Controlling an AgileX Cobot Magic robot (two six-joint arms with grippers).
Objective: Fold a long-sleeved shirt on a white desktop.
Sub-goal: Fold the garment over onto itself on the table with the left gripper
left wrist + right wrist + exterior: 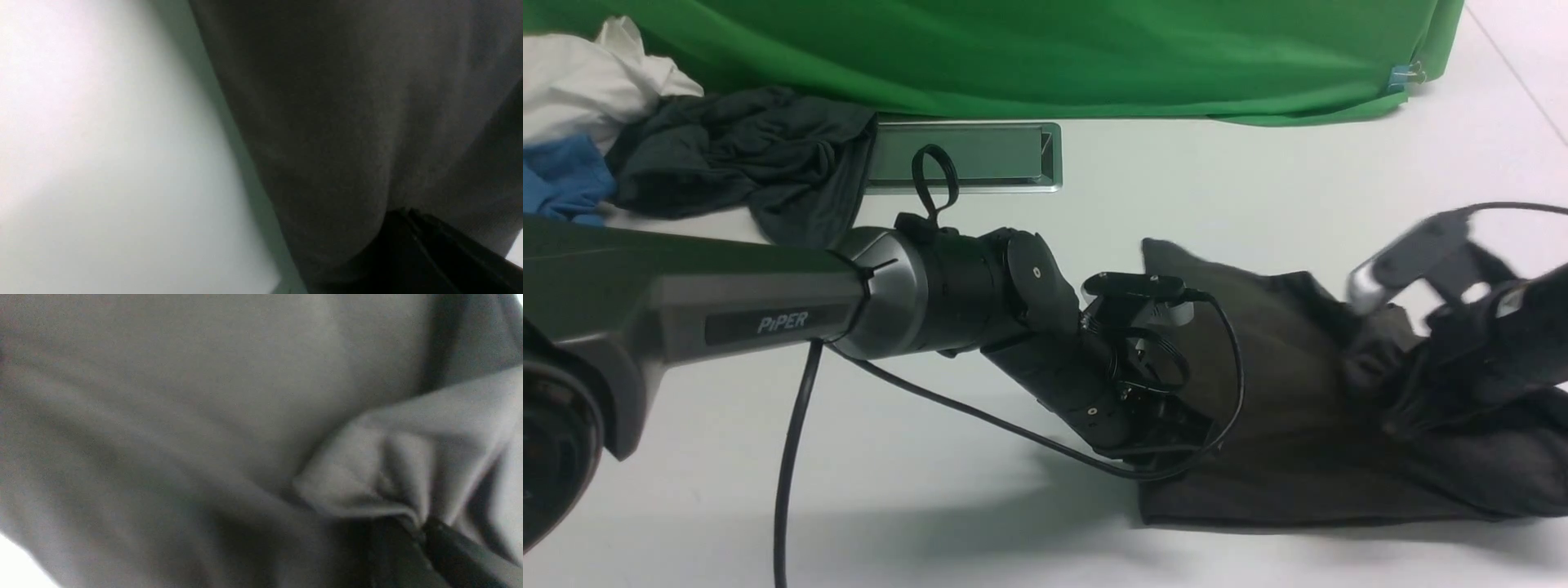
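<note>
Front view, progress: you had the long-sleeved shirt (1298, 425) bunched into a rough, wide bundle toward the right edge of the white desktop (980, 506); by my reading the fold was partway, with the right portion rumpled and no neat rectangle yet.
Front view, arms: your left gripper (1168, 433) sat on the shirt's left end, and your right gripper (1405, 408) was blurred over the crumpled part (its jaws could not be read here).
Front view, surroundings: a slate-grey garment (752, 155), a blue garment (564, 180) and a green cloth (1029, 49) lay along the far edge.
Left wrist view, grip: soft, matte knit draped over the dark fingers (429, 253); you could not tell whether the jaws were together or apart.
Right wrist view, grip: the jaws were together, pinching a puckered fold of shirt (388, 465), fine-grained and limp.
</note>
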